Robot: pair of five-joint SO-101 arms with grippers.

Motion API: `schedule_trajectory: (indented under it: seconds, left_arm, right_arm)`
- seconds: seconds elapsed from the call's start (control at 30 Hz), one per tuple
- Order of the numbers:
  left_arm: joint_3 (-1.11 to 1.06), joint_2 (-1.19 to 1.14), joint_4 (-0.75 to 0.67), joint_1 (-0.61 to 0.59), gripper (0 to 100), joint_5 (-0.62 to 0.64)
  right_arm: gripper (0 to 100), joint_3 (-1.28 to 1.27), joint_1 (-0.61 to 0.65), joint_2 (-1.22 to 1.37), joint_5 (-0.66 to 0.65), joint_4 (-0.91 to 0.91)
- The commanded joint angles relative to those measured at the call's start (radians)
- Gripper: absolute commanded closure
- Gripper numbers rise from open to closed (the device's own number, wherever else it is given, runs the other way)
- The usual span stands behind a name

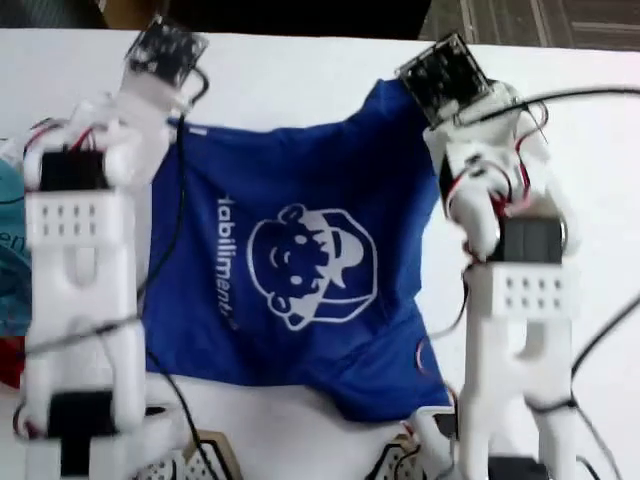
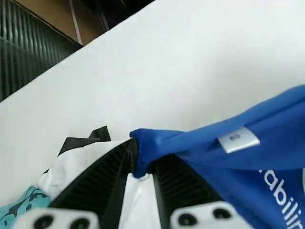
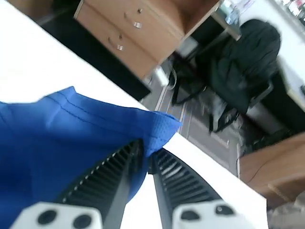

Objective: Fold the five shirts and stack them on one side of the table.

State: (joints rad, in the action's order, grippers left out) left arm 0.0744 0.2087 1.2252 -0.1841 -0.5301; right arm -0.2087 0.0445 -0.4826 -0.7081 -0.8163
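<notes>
A blue shirt (image 1: 300, 290) with a white cartoon print hangs spread between the two arms above the white table (image 1: 320, 60). My left gripper (image 2: 142, 160) is shut on one far corner of the blue shirt (image 2: 248, 157), near its white tag (image 2: 237, 139). My right gripper (image 3: 147, 153) is shut on the other far corner of the blue shirt (image 3: 62, 138). In the high view the left gripper (image 1: 172, 72) is at the far left and the right gripper (image 1: 432, 88) at the far right of the cloth.
A teal shirt (image 1: 12, 255) and something red (image 1: 8, 362) lie at the table's left edge beside the left arm. Black-and-white cloth (image 2: 78, 148) lies under the left gripper. Wooden drawers (image 3: 128, 33) and a black chair (image 3: 238, 67) stand beyond the table.
</notes>
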Motion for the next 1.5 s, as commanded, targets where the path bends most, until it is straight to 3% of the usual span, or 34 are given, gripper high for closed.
schedule_trajectory:
  seconds: [0.0,0.2,0.43,0.7,1.1,1.33,1.47]
  left_arm:
    - [0.277,-0.135,0.137,0.002,98,0.005]
    - [0.542,-0.213,0.348,0.008,98,0.008]
    - [0.661,-0.137,0.554,0.080,98,0.008]
    - [0.636,0.158,0.562,0.075,98,0.008]
    - [0.271,0.700,0.552,0.071,98,0.005]
    - [0.248,0.801,0.531,-0.109,98,0.003]
    - [0.248,0.807,0.531,-0.132,98,0.003]
  right_arm:
    - [97.7,0.107,-0.056,0.094,0.002,0.001]
    - [97.7,0.270,-0.110,0.068,0.002,-0.191]
    - [97.7,0.414,-0.079,-0.165,-0.006,-0.366]
    - [97.7,0.448,-0.081,-0.492,-0.041,-0.403]
    - [97.7,0.448,-0.082,-0.812,-0.215,-0.395]
    - [97.7,0.450,-0.084,-0.869,-0.270,-0.341]
    - [97.7,0.445,-0.084,-0.852,-0.265,-0.343]
